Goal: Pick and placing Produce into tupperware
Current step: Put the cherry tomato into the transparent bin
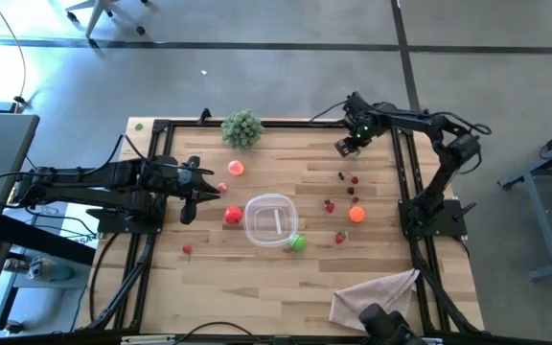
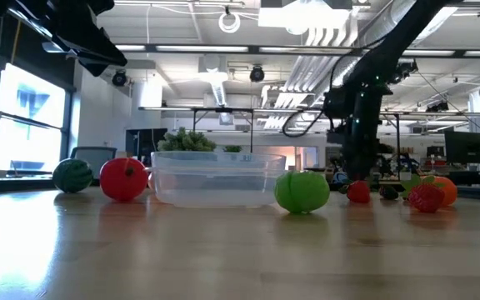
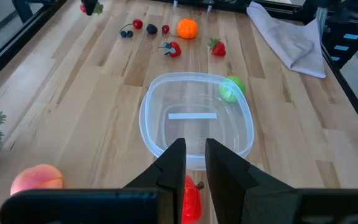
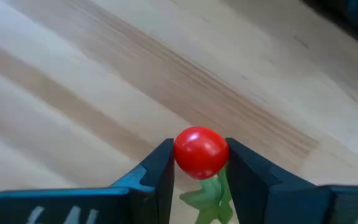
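Produce lies scattered over the wooden table (image 1: 209,278) around the clear, shallow plastic tupperware (image 1: 270,220), which sits empty at the table's middle. A green ball-shaped fruit (image 1: 298,243) touches its rim on one side, a red tomato-like piece (image 1: 232,217) lies just beside the other. An orange fruit (image 1: 356,215) and small red berries (image 1: 354,179) lie nearer the right arm. The right gripper (image 4: 199,163) is near the table's far edge, its fingers closed on a small round red fruit with a green stem (image 4: 200,151). The left gripper (image 3: 194,163) hangs above the red piece, its fingers narrow and holding nothing.
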### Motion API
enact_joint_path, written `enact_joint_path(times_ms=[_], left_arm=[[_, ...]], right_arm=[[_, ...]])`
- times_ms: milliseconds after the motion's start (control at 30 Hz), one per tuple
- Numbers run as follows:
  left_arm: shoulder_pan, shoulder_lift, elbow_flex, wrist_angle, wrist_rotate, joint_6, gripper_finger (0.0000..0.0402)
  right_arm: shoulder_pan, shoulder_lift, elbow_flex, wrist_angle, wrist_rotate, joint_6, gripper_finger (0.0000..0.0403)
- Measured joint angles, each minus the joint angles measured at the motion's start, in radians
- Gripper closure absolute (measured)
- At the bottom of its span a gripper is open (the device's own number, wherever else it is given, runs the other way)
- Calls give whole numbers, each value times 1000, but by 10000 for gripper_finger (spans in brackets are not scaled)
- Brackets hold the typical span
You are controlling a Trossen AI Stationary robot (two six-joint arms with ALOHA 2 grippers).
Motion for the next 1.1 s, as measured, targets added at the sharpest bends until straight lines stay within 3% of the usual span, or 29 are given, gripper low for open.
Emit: enact_joint_path(times_ms=[233,467,733,967,1100], left_arm=[[0,0,0,0,0,0,350],[0,0,0,0,0,0,350],[0,0,0,0,0,0,350],[0,0,0,0,0,0,350],[0,0,0,0,0,0,350]], right_arm=[[58,-181,0,41,-230,0,296],[240,-405,1,223,-387,46,296],[588,-504,3,505,-364,54,296],[836,-388,3,579,-104,-65,296],[886,-257,3,636,-71,-74,296]])
